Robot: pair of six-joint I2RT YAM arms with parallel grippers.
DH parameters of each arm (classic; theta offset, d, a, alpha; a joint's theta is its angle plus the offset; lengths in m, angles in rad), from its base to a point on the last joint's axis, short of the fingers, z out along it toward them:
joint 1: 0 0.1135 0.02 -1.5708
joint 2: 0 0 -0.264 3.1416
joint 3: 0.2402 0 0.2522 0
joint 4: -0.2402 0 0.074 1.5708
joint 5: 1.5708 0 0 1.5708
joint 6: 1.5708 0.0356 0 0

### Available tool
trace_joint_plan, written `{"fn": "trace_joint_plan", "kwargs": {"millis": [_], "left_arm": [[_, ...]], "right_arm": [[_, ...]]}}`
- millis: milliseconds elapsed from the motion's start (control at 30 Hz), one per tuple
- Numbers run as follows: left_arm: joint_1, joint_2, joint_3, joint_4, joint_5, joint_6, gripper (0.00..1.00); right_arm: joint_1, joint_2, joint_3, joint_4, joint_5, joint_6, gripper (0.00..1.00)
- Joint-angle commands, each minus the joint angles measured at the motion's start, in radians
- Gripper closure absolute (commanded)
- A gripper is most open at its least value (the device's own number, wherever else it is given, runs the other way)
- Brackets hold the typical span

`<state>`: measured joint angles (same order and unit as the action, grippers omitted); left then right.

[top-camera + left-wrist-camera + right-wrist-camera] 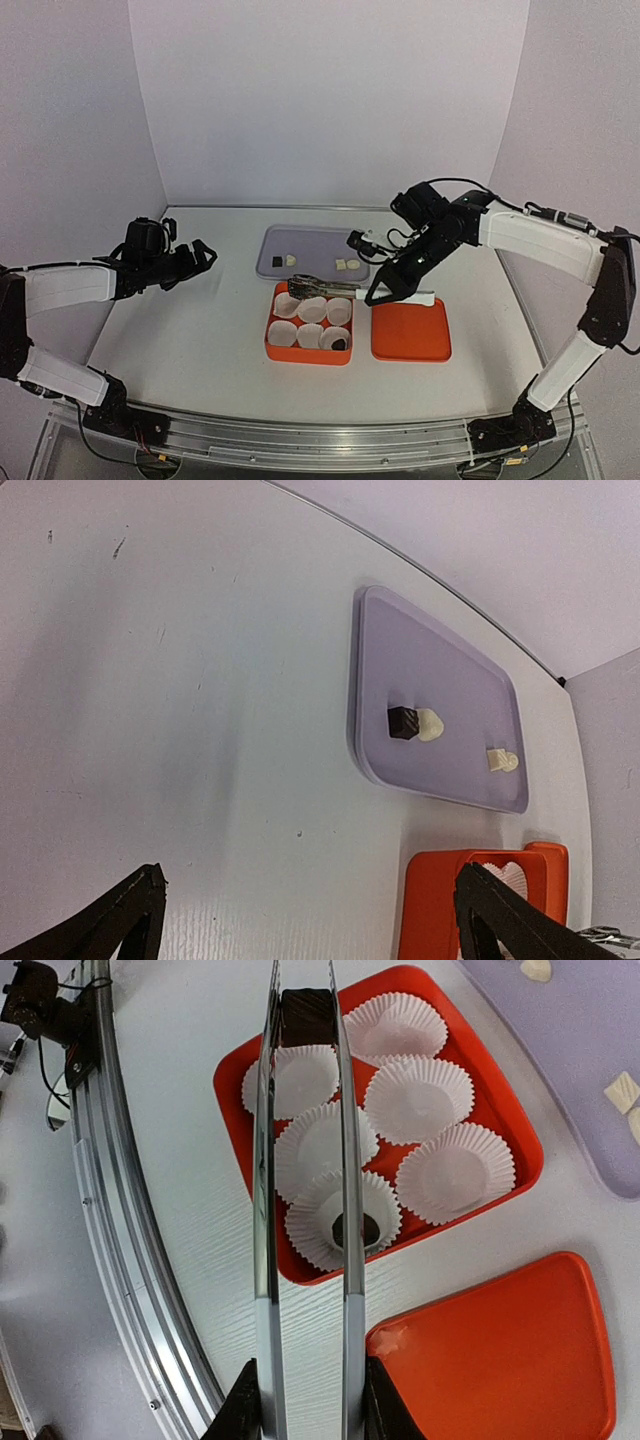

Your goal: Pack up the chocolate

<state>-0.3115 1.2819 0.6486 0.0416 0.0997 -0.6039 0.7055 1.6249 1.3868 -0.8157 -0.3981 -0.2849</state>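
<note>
The right claw point(305, 1405) is clamped shut on a pair of tongs point(265, 1160). The tong tips pinch a dark chocolate cube point(307, 1017) above one corner of the orange box point(225, 1090) of paper cups point(420, 1095). One cup holds a dark piece point(355, 1230), and four pieces lie on the purple tray point(450, 660). The left claw point(200, 258) hangs wide open and empty over the counter point(150, 680). The cube seems to hang between cups, near the rim. Letting go there could drop it outside a cup, and lowering the tongs could knock the light cups askew.
</note>
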Motion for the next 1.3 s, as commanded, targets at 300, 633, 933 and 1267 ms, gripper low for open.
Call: {"fn": "trace_joint_plan", "kwargs": {"millis": [300,633,933,1267], "left_arm": [[-0.002,-0.016,0.05,-0.024,-0.027,0.027,0.0],[-0.002,0.001,0.054,-0.02,-0.022,0.028,0.0],[-0.001,-0.019,0.044,-0.023,-0.025,0.026,0.0],[-0.001,-0.031,0.033,-0.023,-0.027,0.017,0.0]], "right_arm": [[0.017,0.109,0.061,-0.191,-0.007,-0.149,1.0],[0.029,0.164,0.109,-0.189,0.034,-0.167,1.0],[0.045,0.192,0.122,-0.19,0.1,-0.18,1.0],[0.051,0.218,0.143,-0.19,0.112,-0.189,0.98]]}}
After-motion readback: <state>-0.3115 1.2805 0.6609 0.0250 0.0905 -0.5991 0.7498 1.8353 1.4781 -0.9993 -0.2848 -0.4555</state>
